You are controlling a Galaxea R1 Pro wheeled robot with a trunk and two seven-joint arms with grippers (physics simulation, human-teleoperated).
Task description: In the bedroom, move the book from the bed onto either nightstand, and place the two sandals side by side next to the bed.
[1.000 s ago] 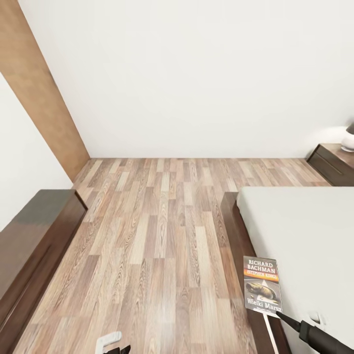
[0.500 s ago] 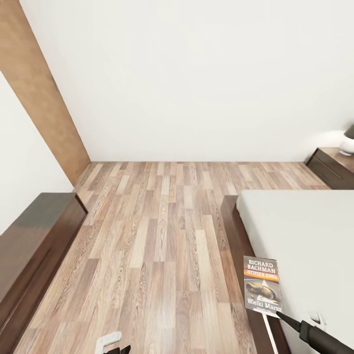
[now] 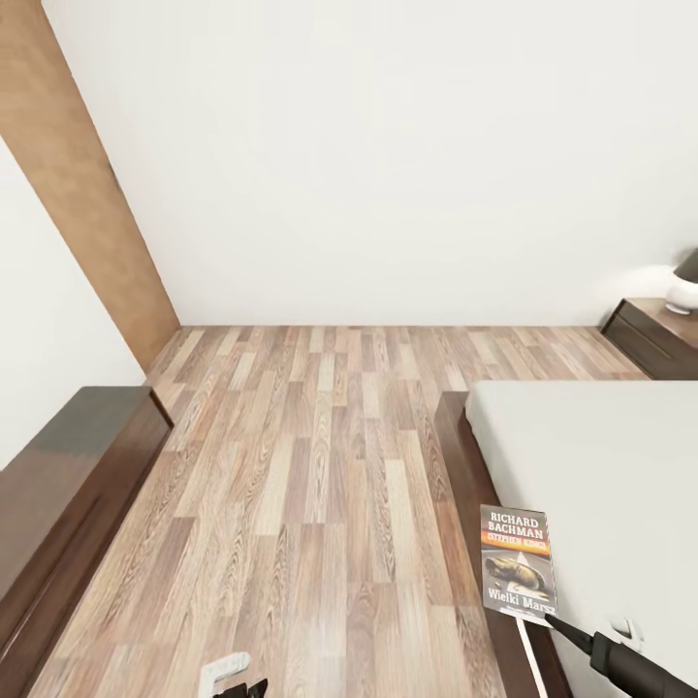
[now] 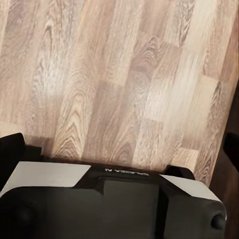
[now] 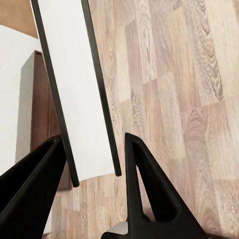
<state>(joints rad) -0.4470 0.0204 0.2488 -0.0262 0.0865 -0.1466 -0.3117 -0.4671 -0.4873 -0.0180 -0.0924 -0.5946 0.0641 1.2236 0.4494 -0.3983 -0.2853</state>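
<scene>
The book [image 3: 518,564], grey-covered with "RICHARD BACHMAN" in white, stands upright over the near edge of the bed [image 3: 601,465]. My right gripper [image 3: 555,621] is shut on its lower corner. In the right wrist view the book's white page edge [image 5: 74,84] runs between the two black fingers [image 5: 142,174] of the right gripper [image 5: 93,140]. My left gripper [image 3: 233,684] hangs low over the plank floor; its fingers stand wide apart with nothing between them. The nightstand [image 3: 659,334] with its lamp [image 3: 682,287] sits at the far right by the wall. The sandals are out of view.
A long dark brown cabinet [image 3: 68,485] lines the left wall, with a light wooden door [image 3: 87,194] behind it. Wood-plank floor [image 3: 320,456] stretches between cabinet and bed up to the white back wall.
The whole head view has shifted slightly, so floor, bed and nightstand sit a little lower in the picture. The book stays held in my right gripper in the same pose.
</scene>
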